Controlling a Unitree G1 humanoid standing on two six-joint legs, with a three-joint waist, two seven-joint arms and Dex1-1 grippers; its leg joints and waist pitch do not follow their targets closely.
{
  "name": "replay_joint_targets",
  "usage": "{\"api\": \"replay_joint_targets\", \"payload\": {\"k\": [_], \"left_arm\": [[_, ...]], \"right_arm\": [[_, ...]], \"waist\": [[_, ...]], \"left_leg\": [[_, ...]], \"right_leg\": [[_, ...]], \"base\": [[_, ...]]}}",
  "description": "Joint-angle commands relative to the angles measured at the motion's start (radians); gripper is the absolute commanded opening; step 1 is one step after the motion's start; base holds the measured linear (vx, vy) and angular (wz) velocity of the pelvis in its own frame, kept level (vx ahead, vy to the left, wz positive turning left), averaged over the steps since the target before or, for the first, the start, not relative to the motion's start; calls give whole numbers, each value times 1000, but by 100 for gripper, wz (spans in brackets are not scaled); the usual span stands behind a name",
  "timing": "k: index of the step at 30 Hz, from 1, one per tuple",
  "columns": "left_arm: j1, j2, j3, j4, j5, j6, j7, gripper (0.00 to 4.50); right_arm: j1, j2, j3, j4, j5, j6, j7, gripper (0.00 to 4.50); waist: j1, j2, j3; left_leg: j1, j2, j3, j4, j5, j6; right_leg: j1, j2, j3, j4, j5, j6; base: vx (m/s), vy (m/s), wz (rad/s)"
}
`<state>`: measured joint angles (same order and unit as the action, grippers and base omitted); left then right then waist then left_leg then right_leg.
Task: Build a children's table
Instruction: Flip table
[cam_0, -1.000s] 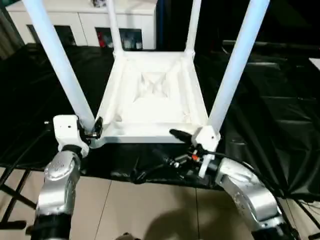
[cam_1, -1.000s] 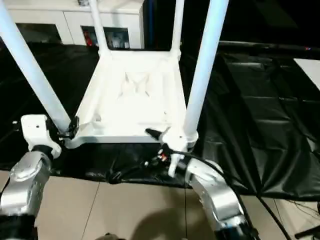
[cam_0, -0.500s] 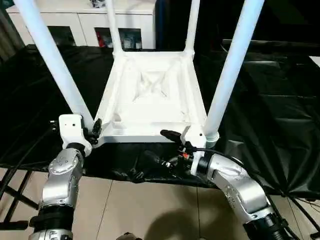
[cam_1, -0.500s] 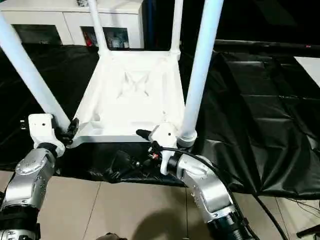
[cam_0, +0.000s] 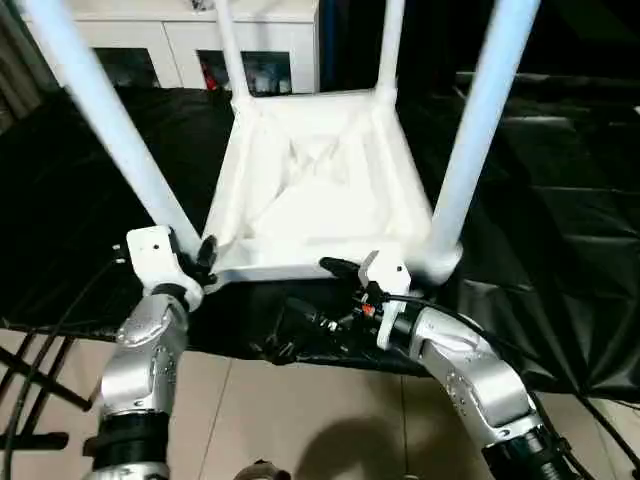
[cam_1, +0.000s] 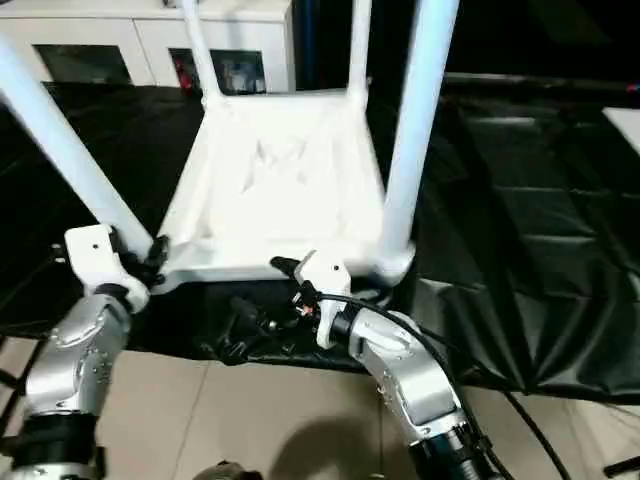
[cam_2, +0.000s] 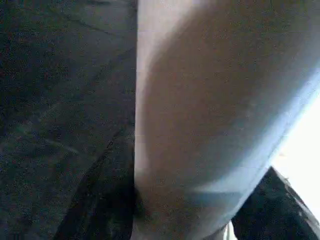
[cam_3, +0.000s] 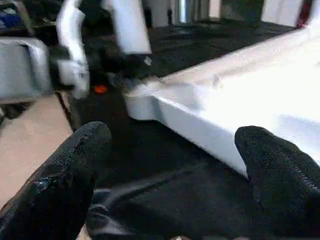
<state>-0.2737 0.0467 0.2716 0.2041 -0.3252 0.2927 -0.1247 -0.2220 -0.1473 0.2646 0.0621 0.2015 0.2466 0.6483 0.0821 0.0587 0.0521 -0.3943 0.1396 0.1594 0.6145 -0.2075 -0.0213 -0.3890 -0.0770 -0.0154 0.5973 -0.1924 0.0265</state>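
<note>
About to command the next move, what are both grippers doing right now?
Left gripper: at the foot of the near-left leg; open or shut cannot be told.
Right gripper: jaws open, holding nothing, facing the tabletop edge.

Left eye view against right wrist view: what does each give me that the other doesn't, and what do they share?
Left eye view: four legs standing up from the upturned tabletop, with the white cabinet behind. Right wrist view: the right pincer, its black fingers spread apart with nothing between them, short of the tabletop's near edge. Shared: the tabletop, the black sheet, and the left pincer at the near-left leg's base.
</note>
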Motion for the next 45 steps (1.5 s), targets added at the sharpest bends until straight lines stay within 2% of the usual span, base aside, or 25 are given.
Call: {"api": "replay_joint_targets", "payload": {"k": [1,2,3,4,7,10,11,12,13,16,17,23,26,27,28,29,32,33,34,36,39,40,43,44,45], "left_arm": [[13,-59,-12,-41,-121,44,-39,216],[18,-73,-17,-53,-129,54,-43,215],[21,-83,-18,-66,-133,66,-44,215],[24,-90,-23,-78,-131,73,-43,215],[40,-104,-48,-119,-122,96,-45,213],[54,-133,-46,-160,-153,123,-23,213],[57,-137,-45,-170,-160,131,-15,213],[60,-145,-40,-181,-171,136,-5,213],[61,-152,-35,-189,-181,140,4,213],[62,-166,-31,-201,-181,142,17,213],[61,-178,-29,-203,-183,143,27,213],[58,-200,-38,-201,-161,146,37,213],[56,-203,-34,-196,-165,142,51,213],[55,-201,-34,-192,-169,141,54,213],[54,-200,-33,-190,-171,141,55,213],[52,-198,-34,-189,-172,142,55,213],[49,-191,-44,-188,-169,150,48,213],[49,-188,-52,-188,-167,154,43,213],[49,-188,-52,-188,-167,154,43,213],[53,-186,-63,-192,-164,155,38,213],[60,-185,-77,-196,-158,157,33,213],[60,-185,-78,-196,-157,156,33,213],[62,-179,-99,-196,-141,149,26,213],[62,-179,-99,-196,-141,149,26,213],[63,-177,-107,-195,-135,149,23,213]], "right_arm": [[14,2,-36,7,-3,34,-43,450],[18,7,-53,7,5,51,-61,450],[21,10,-63,6,12,62,-72,450],[23,11,-71,5,20,66,-74,450],[30,19,-93,6,42,68,-84,450],[13,53,-140,47,65,69,-136,450],[5,67,-156,58,72,72,-152,450],[-3,83,-176,66,89,78,-165,450],[-11,98,-194,74,108,81,-172,450],[-28,126,-227,94,142,93,-183,450],[-35,137,-239,105,155,93,-194,450],[-61,208,-304,78,276,84,-171,450],[-68,223,-321,81,292,79,-175,450],[-78,234,-337,93,301,77,-192,450],[-84,240,-347,100,306,76,-202,450],[-107,256,-381,123,329,73,-237,450],[-144,267,-420,171,354,69,-266,450],[-182,275,-454,227,372,59,-293,450],[-182,275,-454,227,372,59,-293,450],[-228,286,-495,294,397,40,-320,450],[-292,307,-550,384,447,40,-333,450],[-294,308,-552,389,449,41,-334,450],[-315,312,-556,424,453,53,-318,414],[-315,312,-556,424,453,53,-318,414],[-314,312,-547,428,446,55,-306,409]], "waist": [[1,-13,-67],[7,-18,-66],[10,-15,-66],[12,-19,-64],[11,-20,-61],[10,-36,-60],[11,-33,-60],[11,-41,-60],[13,-36,-63],[12,-37,-65],[9,-37,-59],[3,-37,-54],[3,-36,-55],[4,-28,-57],[2,-31,-57],[2,-30,-56],[1,-29,-55],[2,-28,-58],[1,-28,-57],[-1,-28,-60],[-4,-29,-63],[-4,-33,-63],[-3,-32,-66],[-2,-37,-66],[-1,-37,-65]], "left_leg": [[19,78,-24,-83,-119,58],[19,79,-20,-83,-122,65],[19,79,-20,-83,-124,68],[18,82,-16,-86,-144,69],[20,83,-17,-92,-176,56],[19,83,-14,-90,-163,55],[18,82,-14,-91,-156,57],[17,82,-12,-89,-147,60],[17,82,-13,-86,-124,67],[10,78,-12,-82,-89,87],[11,79,-12,-85,-114,85],[13,80,-13,-90,-142,68],[14,81,-14,-91,-137,62],[14,80,-14,-89,-128,55],[15,79,-12,-90,-128,55],[15,79,-13,-92,-138,50],[16,79,-13,-93,-156,37],[18,78,-12,-92,-150,30],[17,78,-12,-93,-153,28],[15,77,-12,-91,-136,27],[13,75,-10,-87,-110,41],[13,74,-8,-85,-104,47],[12,75,-7,-79,-58,75],[12,75,-6,-79,-60,82],[12,77,-6,-79,-66,86]], "right_leg": [[34,-68,30,-45,6,-279],[31,-65,30,-48,-3,-279],[31,-66,29,-46,-9,-277],[31,-65,29,-50,-49,-261],[28,-65,28,-56,-103,-233],[28,-68,30,-58,-118,-224],[27,-69,30,-59,-131,-224],[26,-68,30,-59,-128,-224],[26,-70,31,-54,-111,-227],[25,-65,28,-49,-67,-225],[20,-63,28,-53,-91,-219],[21,-62,28,-55,-105,-204],[20,-61,28,-54,-99,-204],[21,-61,27,-52,-86,-205],[19,-60,28,-53,-80,-205],[20,-61,27,-53,-86,-208],[19,-60,27,-56,-109,-207],[20,-60,27,-53,-95,-207],[19,-61,27,-53,-93,-210],[23,-62,26,-49,-68,-216],[26,-63,25,-45,-30,-227],[26,-62,24,-45,-25,-229],[28,-62,23,-39,9,-240],[29,-64,23,-40,-1,-244],[28,-65,24,-42,-22,-243]], "base": [[0,0,0],[0,0,0],[0,0,0],[0,0,0],[0,0,0],[0,0,0],[0,0,0],[0,0,0],[0,0,0],[0,0,0],[0,0,0],[0,0,0],[0,0,0],[0,0,0],[0,0,0],[0,0,0],[0,0,0],[0,0,0],[0,0,0],[0,0,0],[0,0,0],[0,0,0],[0,0,0],[0,0,0],[0,0,0]]}}
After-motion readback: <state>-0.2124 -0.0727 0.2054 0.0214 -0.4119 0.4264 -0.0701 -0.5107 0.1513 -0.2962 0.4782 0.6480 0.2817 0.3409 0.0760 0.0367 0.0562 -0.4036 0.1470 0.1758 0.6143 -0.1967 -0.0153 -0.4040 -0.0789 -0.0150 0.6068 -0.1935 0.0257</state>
